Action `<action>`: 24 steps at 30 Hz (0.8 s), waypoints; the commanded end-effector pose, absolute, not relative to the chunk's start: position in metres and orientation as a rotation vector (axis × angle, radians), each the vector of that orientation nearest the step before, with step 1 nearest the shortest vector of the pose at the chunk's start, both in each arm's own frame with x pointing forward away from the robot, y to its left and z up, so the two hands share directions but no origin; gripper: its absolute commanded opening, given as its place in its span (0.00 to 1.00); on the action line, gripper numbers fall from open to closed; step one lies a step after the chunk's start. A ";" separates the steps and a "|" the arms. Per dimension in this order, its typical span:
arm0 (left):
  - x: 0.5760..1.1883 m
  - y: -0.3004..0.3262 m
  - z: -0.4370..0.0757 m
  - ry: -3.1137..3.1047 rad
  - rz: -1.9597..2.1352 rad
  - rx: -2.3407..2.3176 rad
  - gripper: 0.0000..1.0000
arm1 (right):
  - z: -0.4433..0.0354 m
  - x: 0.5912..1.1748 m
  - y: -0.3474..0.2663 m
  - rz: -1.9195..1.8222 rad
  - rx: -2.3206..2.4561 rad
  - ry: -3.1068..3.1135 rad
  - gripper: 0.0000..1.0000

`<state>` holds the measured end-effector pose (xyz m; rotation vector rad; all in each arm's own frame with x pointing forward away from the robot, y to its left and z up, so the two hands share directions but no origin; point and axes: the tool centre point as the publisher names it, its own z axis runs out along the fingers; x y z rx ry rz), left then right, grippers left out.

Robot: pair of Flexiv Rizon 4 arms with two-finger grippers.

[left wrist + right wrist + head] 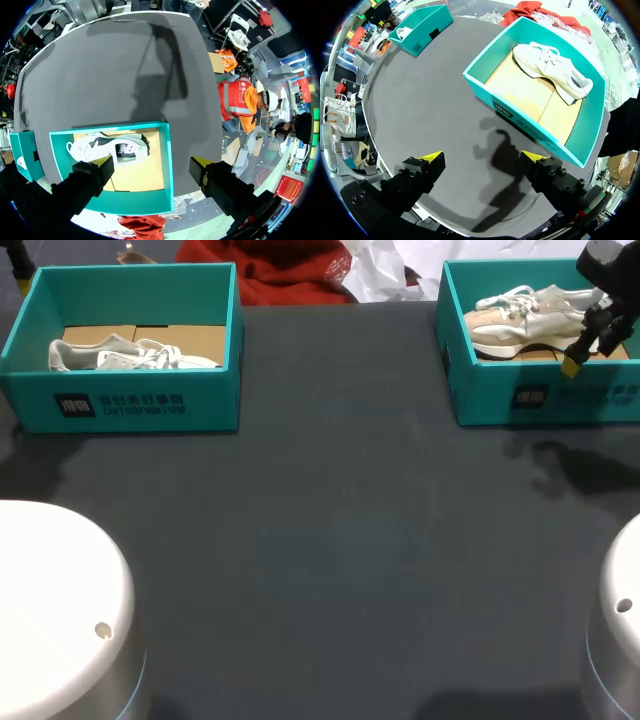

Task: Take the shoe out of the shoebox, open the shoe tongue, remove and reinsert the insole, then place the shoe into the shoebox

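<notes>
Two teal shoeboxes stand at the back of the dark table. The left shoebox (140, 405) holds a white shoe (130, 355) lying on its side. In the right shoebox (545, 400) lies a white and pink shoe (520, 325). My right gripper (588, 345) hangs open over that box's right end, apart from the shoe. In the right wrist view the right gripper (482, 157) is open and empty, with the box (530, 127) and shoe (552, 70) ahead of it. My left gripper (151, 165) is open and empty above the left box (135, 202) and its shoe (110, 147).
A red cloth (290, 270) and crumpled white paper (390, 265) lie behind the boxes. The arms' white bases (50, 610) (620, 620) fill the near corners. Dark tabletop (330, 540) spreads between the boxes and the bases.
</notes>
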<state>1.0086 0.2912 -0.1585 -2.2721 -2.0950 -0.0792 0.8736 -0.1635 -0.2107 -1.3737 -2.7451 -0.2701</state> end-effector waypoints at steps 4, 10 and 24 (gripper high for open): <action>1.008 0.292 -0.158 -2.094 -0.081 -2.272 1.00 | -0.211 0.887 -0.167 -0.184 -1.342 -2.706 1.00; 1.008 0.292 -0.158 -2.094 -0.081 -2.272 1.00 | -0.211 0.903 -0.167 -0.085 -1.467 -2.658 1.00; 1.008 0.292 -0.158 -2.094 -0.081 -2.272 1.00 | -0.205 1.017 -0.197 0.080 -1.792 -2.620 1.00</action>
